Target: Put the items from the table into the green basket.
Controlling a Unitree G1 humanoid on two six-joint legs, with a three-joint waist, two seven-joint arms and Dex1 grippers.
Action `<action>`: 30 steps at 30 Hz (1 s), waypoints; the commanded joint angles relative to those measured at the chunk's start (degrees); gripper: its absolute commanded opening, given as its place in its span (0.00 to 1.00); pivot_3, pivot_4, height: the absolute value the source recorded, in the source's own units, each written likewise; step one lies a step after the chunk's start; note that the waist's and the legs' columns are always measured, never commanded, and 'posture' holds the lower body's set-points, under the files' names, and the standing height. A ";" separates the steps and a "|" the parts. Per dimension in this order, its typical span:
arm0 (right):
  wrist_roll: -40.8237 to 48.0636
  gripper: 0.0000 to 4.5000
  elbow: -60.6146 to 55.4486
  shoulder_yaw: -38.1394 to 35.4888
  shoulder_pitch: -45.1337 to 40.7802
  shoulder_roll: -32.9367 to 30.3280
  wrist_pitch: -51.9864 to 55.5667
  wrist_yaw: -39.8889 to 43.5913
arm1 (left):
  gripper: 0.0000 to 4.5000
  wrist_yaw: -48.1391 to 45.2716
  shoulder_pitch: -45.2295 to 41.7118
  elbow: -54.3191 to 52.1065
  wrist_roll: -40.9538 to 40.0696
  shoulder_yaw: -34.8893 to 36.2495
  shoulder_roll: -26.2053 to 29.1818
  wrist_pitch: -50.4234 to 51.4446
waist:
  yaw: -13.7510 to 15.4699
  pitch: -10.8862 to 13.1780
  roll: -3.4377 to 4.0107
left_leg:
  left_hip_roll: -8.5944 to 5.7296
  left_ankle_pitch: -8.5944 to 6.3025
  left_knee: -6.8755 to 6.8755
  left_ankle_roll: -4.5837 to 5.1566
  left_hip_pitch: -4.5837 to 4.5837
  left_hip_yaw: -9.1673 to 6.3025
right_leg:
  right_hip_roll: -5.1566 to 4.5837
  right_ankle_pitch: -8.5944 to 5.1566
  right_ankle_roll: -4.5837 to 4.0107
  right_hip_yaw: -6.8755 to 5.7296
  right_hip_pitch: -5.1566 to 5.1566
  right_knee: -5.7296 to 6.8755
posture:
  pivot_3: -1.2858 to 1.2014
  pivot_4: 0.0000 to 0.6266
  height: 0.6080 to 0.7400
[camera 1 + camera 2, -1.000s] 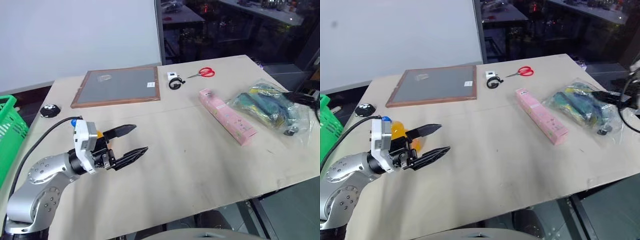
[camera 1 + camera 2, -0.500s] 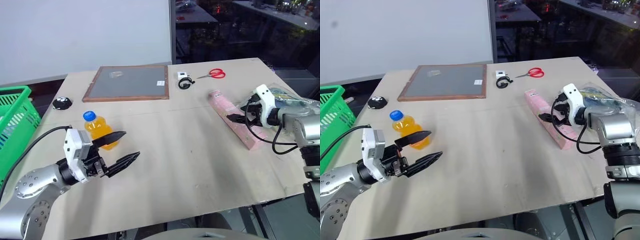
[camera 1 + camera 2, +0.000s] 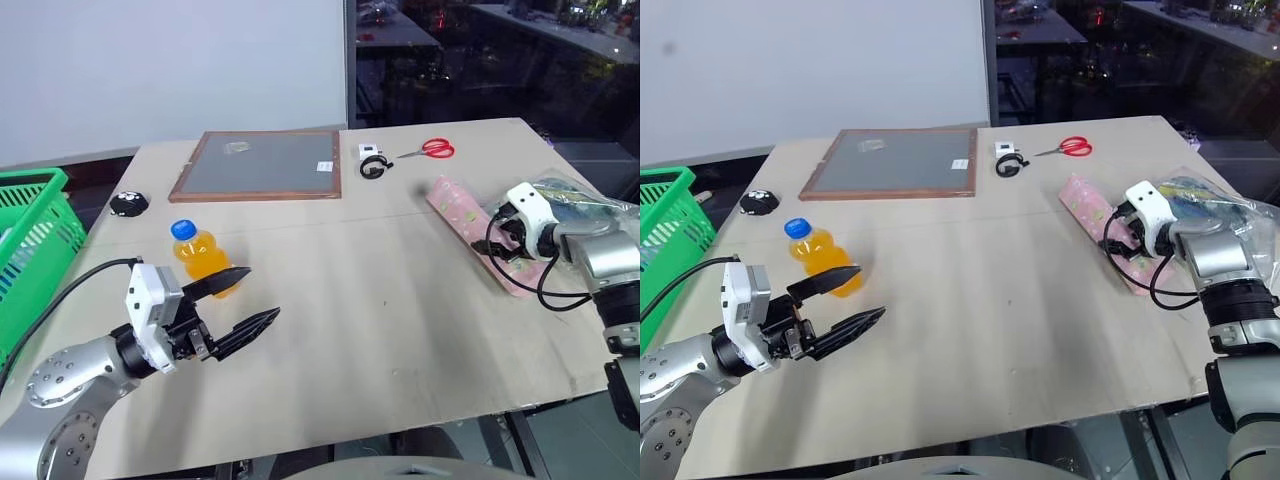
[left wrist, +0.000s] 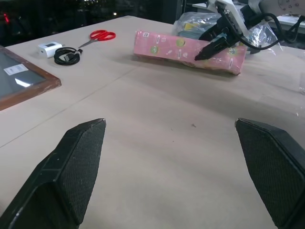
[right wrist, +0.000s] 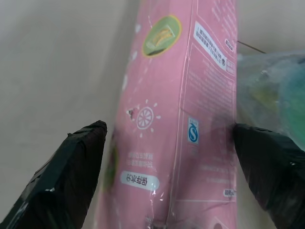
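a pale, matte wooden table [image 3: 380, 300] is set before a white wall and a dark glass partition. the green basket [image 3: 30, 240], a lattice-sided plastic thing, is seen off the table's edge at about 9 o'clock. the pink carton [image 3: 480, 235] lies flat at about 3 o'clock, long and narrow, glossy and printed; it is judged to be light and stiff, best taken across its narrow width near the middle so that it does not swing. the right gripper [image 5: 167, 143] is spread wide and poised over that carton, one black finger to each side, nothing being clasped yet. just beyond the carton, touching or nearly so, the crinkly clear bag [image 3: 1220, 205] is seen; it is judged soft, slippery and shapeless, and a pinch of gathered film would be needed. the orange bottle [image 3: 203, 257] with a blue cap stands upright at about 9 o'clock, smooth and rounded, probably heavier for its size; a hold around its body is advised. the left gripper [image 3: 245, 300] hovers just beside it, fingers parted and empty. at 12 o'clock a framed grey board [image 3: 262, 165] and red scissors [image 3: 430, 150] are laid.
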 commanded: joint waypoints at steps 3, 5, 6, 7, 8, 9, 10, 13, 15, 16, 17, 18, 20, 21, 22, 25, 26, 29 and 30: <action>-1.26 0.88 0.99 -0.74 -0.51 -0.13 -0.58 -0.48 | 1.00 0.21 -1.07 -2.20 -0.86 0.49 0.47 -0.13 | -0.01 -0.02 -0.04 | 0.00 0.00 0.00 0.00 0.00 0.00 | 0.00 0.00 0.00 0.00 0.00 0.00 | 0.56 0.00 1.00; -1.19 0.70 0.92 -0.99 -0.41 -0.14 -0.58 -0.45 | 1.00 0.08 -1.09 -2.23 -1.09 0.52 0.48 0.00 | -0.01 -0.05 -0.09 | 0.00 0.00 0.00 0.00 0.00 0.00 | 0.00 0.00 0.00 0.00 0.00 0.00 | 0.56 0.00 1.00; -1.14 0.61 0.88 -1.11 -0.34 -0.15 -0.64 -0.43 | 1.00 0.05 -1.08 -2.28 -1.16 0.52 0.49 0.07 | -0.01 -0.07 -0.12 | 0.00 0.00 0.00 0.00 0.01 0.00 | 0.00 0.00 0.00 0.00 0.00 0.00 | 0.56 0.00 1.00; -0.90 0.52 0.67 -1.37 -0.25 -0.12 -0.92 -0.29 | 1.00 0.00 -1.12 -2.26 -1.19 0.51 0.52 0.11 | -0.02 -0.09 -0.16 | 0.00 0.00 0.00 0.00 0.01 0.00 | 0.00 0.00 0.00 0.00 0.00 0.00 | 0.56 0.00 1.00; -0.74 0.40 0.55 -1.58 -0.14 -0.11 -1.17 -0.18 | 1.00 0.00 -1.11 -2.29 -1.14 0.45 0.49 0.11 | -0.02 -0.11 -0.19 | 0.00 0.00 0.00 0.00 0.02 0.01 | 0.00 0.00 0.00 0.00 0.01 0.00 | 0.56 0.00 1.00; -0.30 0.31 0.17 -1.99 -0.10 -0.04 -1.38 0.13 | 1.00 -0.01 -1.21 -2.32 -1.21 0.42 0.50 0.16 | -0.02 -0.14 -0.23 | 0.00 0.00 0.00 0.00 0.02 0.01 | 0.00 0.00 0.00 0.00 0.01 0.00 | 0.56 0.00 1.00; 0.58 0.21 -0.58 -2.51 0.00 0.09 -1.89 1.11 | 1.00 -0.02 -1.41 -2.37 -1.42 0.41 0.51 0.23 | -0.03 -0.19 -0.31 | 0.00 0.00 0.01 0.00 0.03 0.01 | 0.00 0.00 0.00 0.00 0.01 0.00 | 0.56 0.00 1.00; 3.24 0.16 -2.22 -4.78 -0.14 0.63 -2.90 3.29 | 1.00 1.13 -2.48 -2.94 -3.78 0.36 -0.29 1.16 | -0.17 -0.22 -0.41 | 0.01 0.00 0.01 0.00 0.07 0.04 | 0.00 0.00 0.00 0.01 0.04 0.01 | 0.56 0.00 1.00; 4.70 0.16 -2.63 -6.35 -0.78 0.89 -3.09 3.82 | 1.00 2.41 -3.25 -3.33 -5.47 0.03 -1.07 1.96 | -0.29 -0.20 -0.39 | 0.01 0.00 0.02 0.00 0.07 0.07 | 0.00 0.00 0.01 0.03 0.04 0.01 | 0.56 0.00 1.00; 5.64 0.16 -3.44 -7.22 -0.93 1.23 -4.69 4.53 | 1.00 3.48 -3.68 -3.36 -6.51 -0.34 -1.75 2.55 | -0.26 -0.19 -0.38 | 0.01 0.00 0.02 0.00 0.06 0.07 | 0.00 0.00 0.01 0.04 0.03 0.01 | 0.56 0.00 1.00; 6.87 0.16 -4.55 -8.16 -1.09 1.77 -6.16 5.28 | 1.00 4.67 -4.20 -3.30 -7.40 -0.83 -2.43 3.26 | -0.26 -0.18 -0.35 | 0.02 0.00 0.01 0.00 0.05 0.05 | 0.00 0.00 0.01 0.03 0.02 0.01 | 0.56 0.00 1.00; 8.38 0.16 -6.23 -9.18 -1.44 2.42 -6.46 5.78 | 1.00 6.72 -4.99 -3.11 -8.49 -1.69 -3.15 4.72 | -0.24 -0.14 -0.30 | 0.02 0.00 -0.01 0.00 0.04 0.05 | 0.00 0.01 0.02 0.03 0.01 0.01 | 0.56 0.00 1.00; 13.10 0.16 -11.74 -11.34 -1.76 4.69 -5.68 7.38 | 1.00 14.51 -8.69 -1.83 -9.64 -4.34 -6.18 8.00 | -0.22 -0.07 -0.19 | 0.02 0.00 -0.02 0.01 -0.02 0.04 | 0.01 0.08 0.14 0.03 -0.05 0.03 | 0.56 0.00 1.00; 15.49 0.16 -14.58 -12.13 -1.63 5.78 -4.94 8.27 | 1.00 18.54 -11.21 -0.96 -10.31 -5.74 -8.08 9.50 | -0.13 -0.07 -0.19 | 0.02 0.00 -0.03 0.01 -0.03 0.00 | 0.01 0.14 0.24 0.02 -0.05 0.04 | 0.55 0.00 1.00; 17.46 0.16 -17.15 -12.52 -1.40 6.46 -4.00 9.16 | 1.00 21.89 -13.67 -0.30 -11.54 -6.93 -10.19 10.54 | -0.03 -0.06 -0.16 | 0.02 0.00 -0.03 0.01 -0.03 -0.06 | 0.02 0.15 0.25 -0.01 -0.05 0.03 | 0.55 0.00 1.00; 23.09 0.16 -23.97 -13.33 -0.94 8.09 0.37 10.11 | 1.00 28.38 -19.69 1.15 -17.09 -8.97 -17.61 11.64 | 0.11 -0.18 -0.35 | 0.02 0.00 0.04 0.00 -0.14 -0.30 | 0.04 0.21 0.32 -0.19 -0.03 0.06 | 0.55 0.00 1.00; 24.33 0.16 -25.47 -13.58 -1.13 9.02 1.78 9.04 | 1.00 29.45 -20.84 1.98 -16.86 -10.03 -19.24 11.82 | 0.12 -0.19 -0.36 | 0.00 -0.01 0.05 0.00 -0.20 -0.36 | 0.02 0.28 0.23 -0.23 -0.03 0.05 | 0.55 0.00 1.00; 21.11 0.16 -26.09 -10.82 -0.94 8.08 1.66 6.09 | 1.00 29.38 -21.71 2.95 -11.55 -13.72 -19.43 11.48 | 0.12 -0.25 -0.45 | -0.09 -0.01 0.06 0.00 -0.30 -0.45 | -0.06 0.36 0.08 -0.30 -0.04 -0.05 | 0.54 0.00 1.00; 19.05 0.16 -25.25 -9.50 -0.64 6.68 0.95 5.69 | 1.00 28.91 -21.35 2.66 -10.70 -14.11 -19.16 11.09 | 0.10 -0.25 -0.45 | -0.10 -0.01 0.06 -0.01 -0.31 -0.45 | -0.05 0.36 0.07 -0.31 -0.04 -0.07 | 0.54 0.00 1.00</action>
